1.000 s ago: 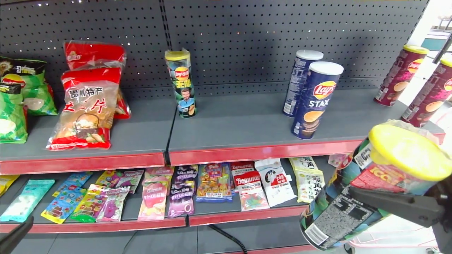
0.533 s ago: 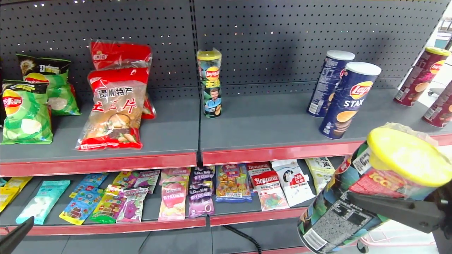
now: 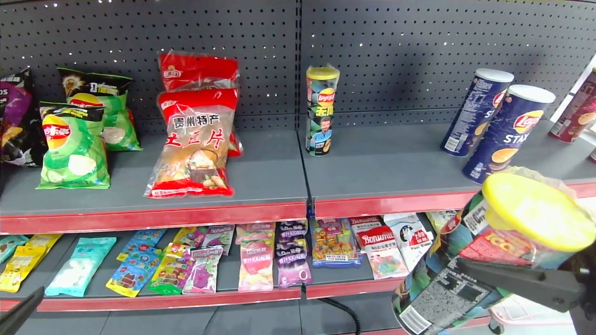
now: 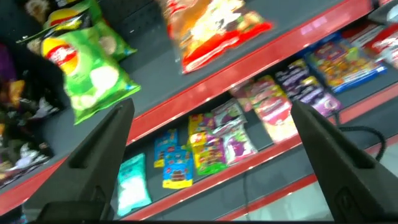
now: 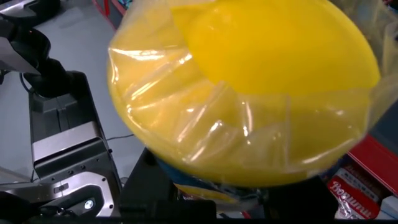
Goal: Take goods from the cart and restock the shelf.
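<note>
My right gripper (image 3: 489, 274) is shut on a tall chip can (image 3: 437, 298) with a yellow lid (image 3: 535, 209), held tilted at the lower right, in front of and below the upper shelf (image 3: 386, 163). The right wrist view looks onto that lid (image 5: 261, 81) under clear wrap. A matching yellow-lidded can (image 3: 321, 111) stands upright at the back middle of the upper shelf. My left gripper (image 4: 211, 168) is open and holds nothing, low at the left, facing the shelf fronts; one finger tip (image 3: 18, 311) pokes in at the lower left corner.
On the upper shelf are green chip bags (image 3: 74, 149), red snack bags (image 3: 195, 144), two blue cans (image 3: 507, 132) and a maroon can (image 3: 575, 111). Candy packs (image 3: 256, 260) line the lower shelf. A pink cart frame (image 3: 526, 316) shows at the lower right.
The camera has turned left, so the whole shelf has slid right in the picture. The held can and right gripper keep their place in the view.
</note>
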